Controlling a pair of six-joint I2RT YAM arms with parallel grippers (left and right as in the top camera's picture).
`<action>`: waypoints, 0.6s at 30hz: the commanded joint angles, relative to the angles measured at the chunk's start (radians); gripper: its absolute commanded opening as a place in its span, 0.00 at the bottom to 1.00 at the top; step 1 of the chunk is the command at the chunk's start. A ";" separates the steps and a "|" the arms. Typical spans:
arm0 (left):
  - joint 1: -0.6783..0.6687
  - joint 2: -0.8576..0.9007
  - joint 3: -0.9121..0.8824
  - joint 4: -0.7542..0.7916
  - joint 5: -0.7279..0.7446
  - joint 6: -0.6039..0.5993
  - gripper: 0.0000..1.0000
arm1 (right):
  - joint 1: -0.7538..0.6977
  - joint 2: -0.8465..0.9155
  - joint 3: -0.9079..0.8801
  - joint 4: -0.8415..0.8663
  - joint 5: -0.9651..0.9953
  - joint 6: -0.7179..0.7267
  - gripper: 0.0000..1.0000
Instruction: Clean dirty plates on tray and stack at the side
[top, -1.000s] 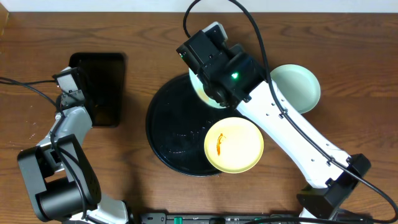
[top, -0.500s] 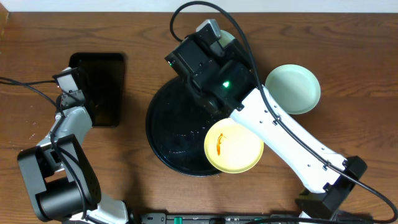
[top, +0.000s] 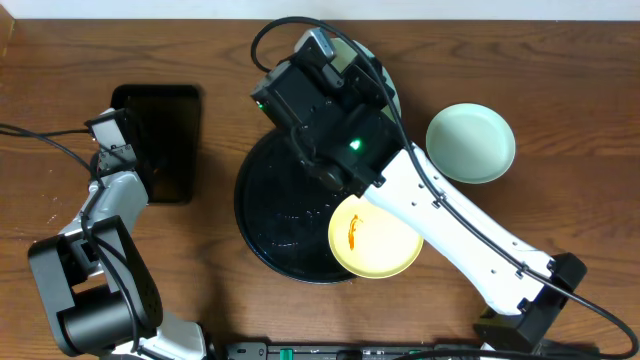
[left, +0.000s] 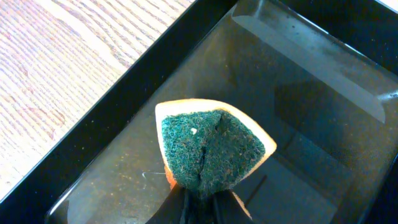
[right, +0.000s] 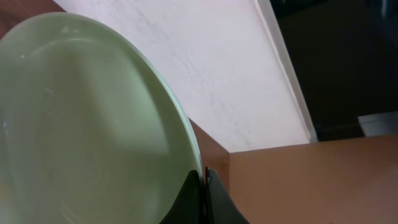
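While my right fingers (right: 194, 196) pinch the mint plate (right: 87, 124) by its rim, my left fingers (left: 178, 211) clamp the sponge (left: 208, 149) well leftward.

On the surface (top: 560, 80), the large tray (top: 270, 215) bears one plate (top: 375, 235) at its 4 o'clock rim. A second plate (top: 471, 143) lies off it at 2 o'clock, a third plate (right: 81, 124) tilted at 1. At 10 lies the small tray (top: 170, 120), sponge (left: 208, 149) within.
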 joint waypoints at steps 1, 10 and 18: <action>0.003 -0.002 -0.015 0.001 -0.002 0.013 0.08 | 0.012 -0.013 0.019 0.003 0.057 -0.027 0.01; 0.003 -0.002 -0.015 0.001 -0.002 0.013 0.08 | 0.012 -0.013 0.019 0.007 0.075 -0.026 0.01; 0.003 -0.002 -0.015 -0.004 -0.002 0.013 0.08 | -0.009 -0.013 0.019 -0.047 -0.138 0.136 0.01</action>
